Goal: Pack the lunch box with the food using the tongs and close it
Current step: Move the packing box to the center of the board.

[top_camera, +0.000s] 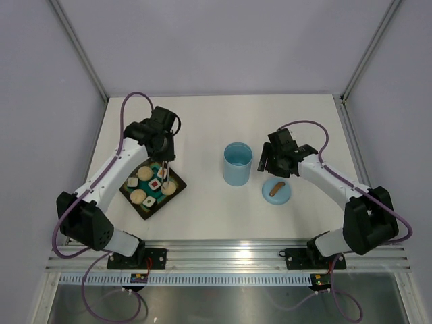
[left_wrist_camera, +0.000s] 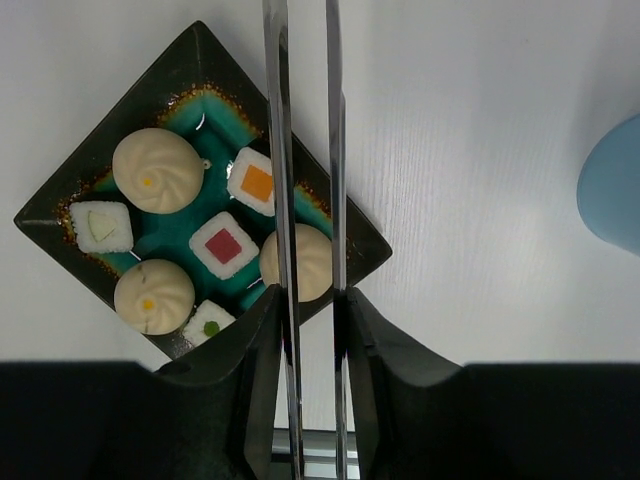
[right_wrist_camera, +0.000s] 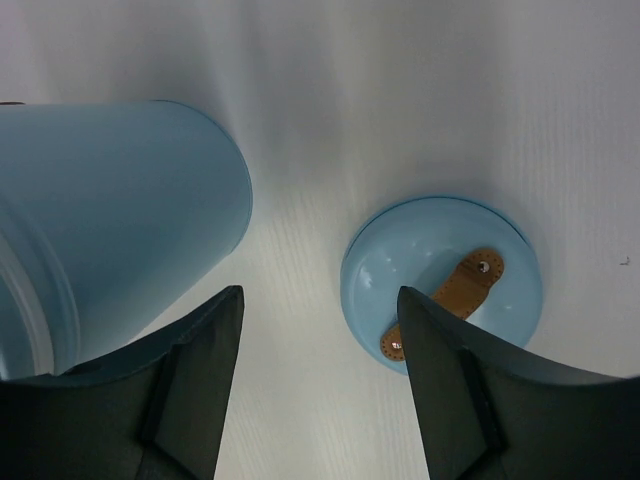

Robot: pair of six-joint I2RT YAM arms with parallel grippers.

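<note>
My left gripper (left_wrist_camera: 310,330) is shut on the tongs (left_wrist_camera: 281,150), a finger pressing each slim silver arm from outside. The two arms keep a narrow gap and run out over the food (left_wrist_camera: 223,245): round beige buns and white squares with coloured centres. From above, the tongs (top_camera: 164,170) point down into the tray from the left gripper (top_camera: 163,147). The tall blue lunch box (top_camera: 237,163) stands open mid-table. Its lid (right_wrist_camera: 440,270), with a brown handle (right_wrist_camera: 462,292), lies flat to its right. My right gripper (right_wrist_camera: 320,310) hangs open and empty between the lunch box (right_wrist_camera: 120,220) and the lid.
The food sits on a dark square tray (left_wrist_camera: 190,45) with a teal inside, at the left of the table (top_camera: 145,210). The lunch box's side (left_wrist_camera: 615,195) shows at the right edge of the left wrist view. Metal frame posts and grey walls enclose the white table.
</note>
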